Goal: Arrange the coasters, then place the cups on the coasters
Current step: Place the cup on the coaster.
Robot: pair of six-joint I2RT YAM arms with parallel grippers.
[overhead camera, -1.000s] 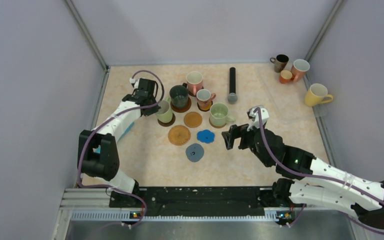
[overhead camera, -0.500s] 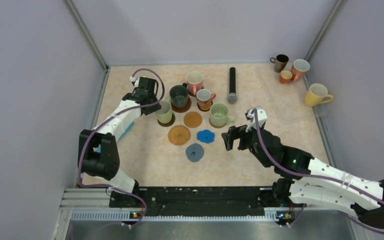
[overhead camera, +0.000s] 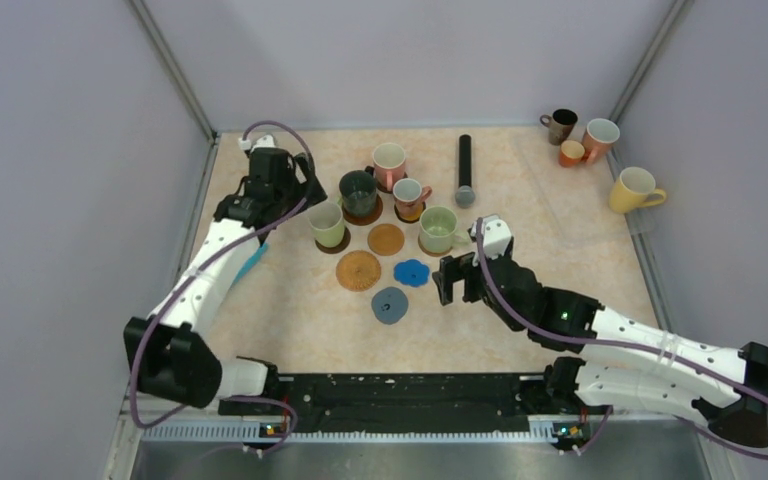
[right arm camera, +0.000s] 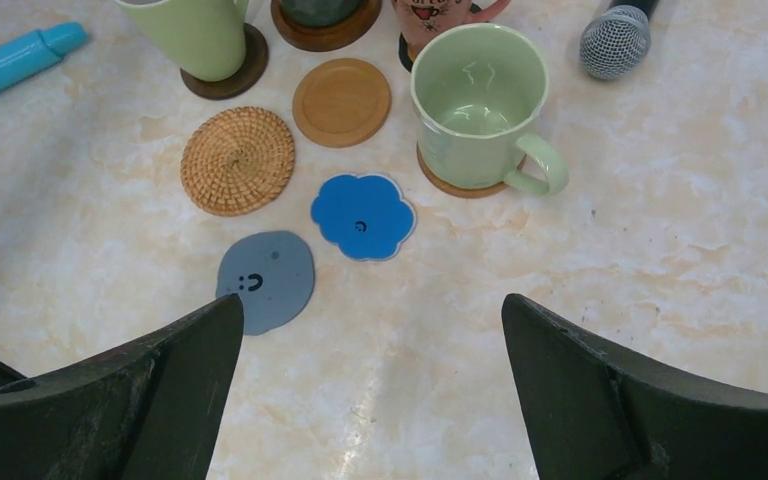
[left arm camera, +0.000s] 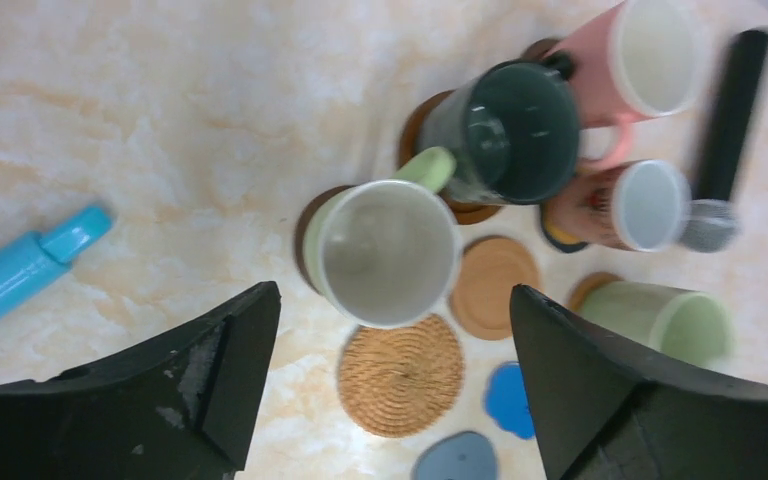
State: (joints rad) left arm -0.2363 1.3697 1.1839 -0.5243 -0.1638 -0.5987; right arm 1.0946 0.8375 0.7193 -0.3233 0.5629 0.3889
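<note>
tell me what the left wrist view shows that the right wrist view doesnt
Only the left wrist view: the tall pink mug and the open top of the dark green mug. Only the right wrist view: the handle of the second pale green mug and the whole grey-blue coaster. Both: the woven coaster, the blue flower coaster, the plain round wooden coaster and the light blue pen-like object.

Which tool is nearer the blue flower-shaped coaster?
Right. The right tool hovers just right of the blue flower-shaped coaster; the left tool is farther off, to its back-left.
</note>
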